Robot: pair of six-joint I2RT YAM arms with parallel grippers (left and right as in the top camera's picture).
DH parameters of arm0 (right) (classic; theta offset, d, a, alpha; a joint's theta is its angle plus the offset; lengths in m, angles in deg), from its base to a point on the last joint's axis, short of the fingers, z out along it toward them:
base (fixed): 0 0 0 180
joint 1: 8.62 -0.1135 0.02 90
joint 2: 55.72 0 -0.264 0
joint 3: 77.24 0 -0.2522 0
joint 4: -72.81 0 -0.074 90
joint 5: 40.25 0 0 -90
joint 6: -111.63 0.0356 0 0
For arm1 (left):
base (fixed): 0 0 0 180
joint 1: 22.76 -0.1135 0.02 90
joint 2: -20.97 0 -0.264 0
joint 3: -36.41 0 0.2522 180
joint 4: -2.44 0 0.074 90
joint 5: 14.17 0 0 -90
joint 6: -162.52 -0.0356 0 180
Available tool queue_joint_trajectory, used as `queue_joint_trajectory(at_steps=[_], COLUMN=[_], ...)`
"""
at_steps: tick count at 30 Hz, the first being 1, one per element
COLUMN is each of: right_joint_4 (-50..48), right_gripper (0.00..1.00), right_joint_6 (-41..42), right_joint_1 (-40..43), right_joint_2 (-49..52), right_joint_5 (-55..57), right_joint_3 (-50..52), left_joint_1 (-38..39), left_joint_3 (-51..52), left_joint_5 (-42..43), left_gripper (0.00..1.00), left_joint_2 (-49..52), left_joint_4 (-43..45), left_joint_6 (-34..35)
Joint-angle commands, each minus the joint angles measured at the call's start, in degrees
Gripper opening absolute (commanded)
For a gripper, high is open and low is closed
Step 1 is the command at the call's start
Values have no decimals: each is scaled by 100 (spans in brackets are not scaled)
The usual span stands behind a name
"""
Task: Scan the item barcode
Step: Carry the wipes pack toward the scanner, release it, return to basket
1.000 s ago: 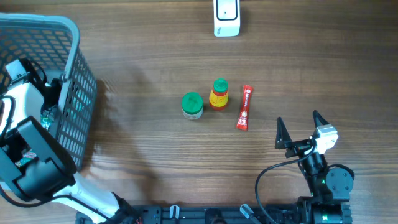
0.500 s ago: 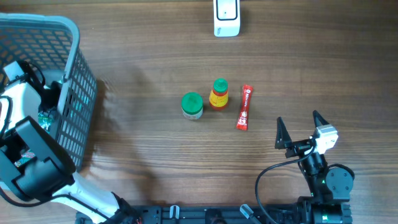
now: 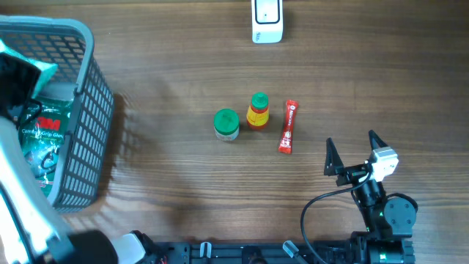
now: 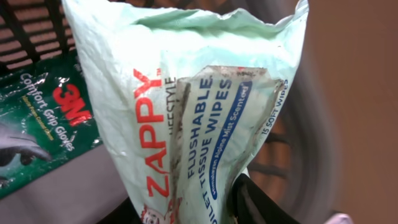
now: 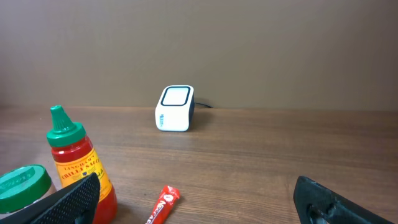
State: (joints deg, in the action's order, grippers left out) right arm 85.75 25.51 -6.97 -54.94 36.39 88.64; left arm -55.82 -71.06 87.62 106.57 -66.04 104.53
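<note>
Your left fingers have just clamped on the pale green plastic pack of flushable wipes, now raised over the grey mesh basket, so the white barcode scanner looks next; your right fingers stand wide apart

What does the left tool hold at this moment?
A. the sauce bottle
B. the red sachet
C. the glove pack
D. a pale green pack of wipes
D: the left wrist view shows the pack of wipes pinched in the left tool, in front of the basket.
</note>
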Motion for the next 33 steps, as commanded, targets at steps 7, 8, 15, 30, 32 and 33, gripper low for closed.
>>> queue_joint_trajectory(at_steps=[7, 8, 15, 30, 32, 33], right_joint_4=[-13, -13, -13, -13, -13, -13], right_gripper=[100, 100, 100, 100, 100, 100], right_joint_6=[74, 74, 74, 76, 72, 74], right_joint_1=[-31, -31, -31, -31, -31, -31], right_joint_2=[-35, -35, -35, -35, -35, -35], right_joint_5=[94, 92, 94, 94, 94, 94], right_joint_3=[7, 7, 7, 7, 7, 7], left_joint_1=[1342, 1631, 4092, 7652, 7879, 7969], left_joint_3=[-81, -81, -81, -81, -81, -81], left_joint_5=[1714, 1714, 1209, -116, -343, -378], left_gripper=[35, 35, 36, 39, 39, 39], left_joint_2=[-1515, -1523, -1152, 1655, 2004, 2155], left_joint_4=[391, 444, 1200, 2413, 2406, 2409], left_joint_6=[750, 750, 748, 723, 723, 723])
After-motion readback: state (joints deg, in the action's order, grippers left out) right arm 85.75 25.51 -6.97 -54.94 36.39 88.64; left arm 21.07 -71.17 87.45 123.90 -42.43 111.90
